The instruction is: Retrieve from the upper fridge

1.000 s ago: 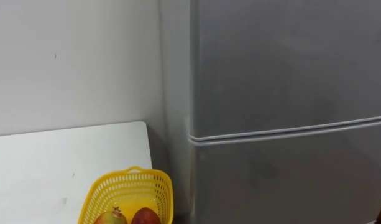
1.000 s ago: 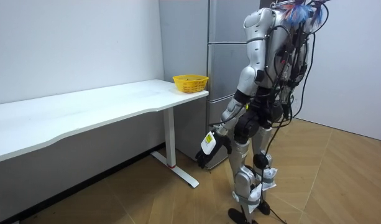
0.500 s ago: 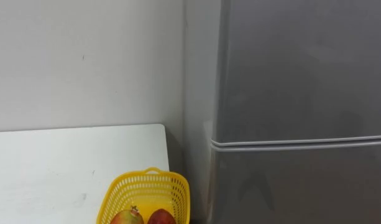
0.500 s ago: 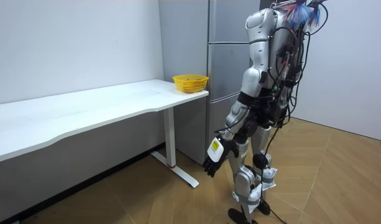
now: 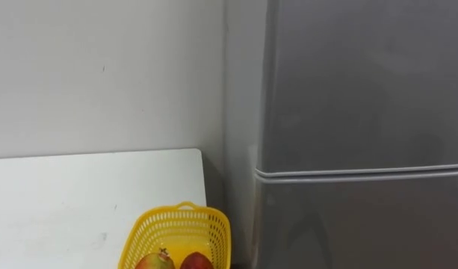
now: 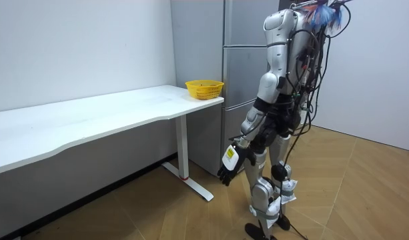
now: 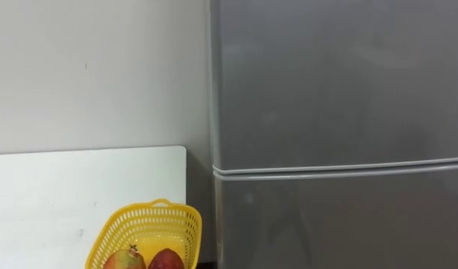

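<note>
We are standing before the closed fridge (image 5: 363,149), left hand (image 6: 226,165) hanging low.
We are seeing the left arm slightly bent, the hand dangling by the thigh, fingers loose and holding nothing; the upper fridge door (image 5: 363,82) is sitting shut straight ahead; just beside the fridge, at the white table's (image 5: 64,194) corner, a yellow basket (image 5: 176,233) is holding a greenish-red fruit (image 5: 155,261) and a red fruit (image 5: 196,262), side by side.

The tall metal three-door fridge (image 5: 363,112) showed plain grey, up beyond the black left hand (image 6: 225,175). Yellow there: the lattice-walled plastic basket (image 5: 180,232) on the white tabletop (image 5: 79,194), holding one red-and-green fruit (image 5: 155,261) and one dark red fruit (image 5: 196,261). Under the hand ran a tan herringbone wooden floor (image 6: 364,193).
</note>
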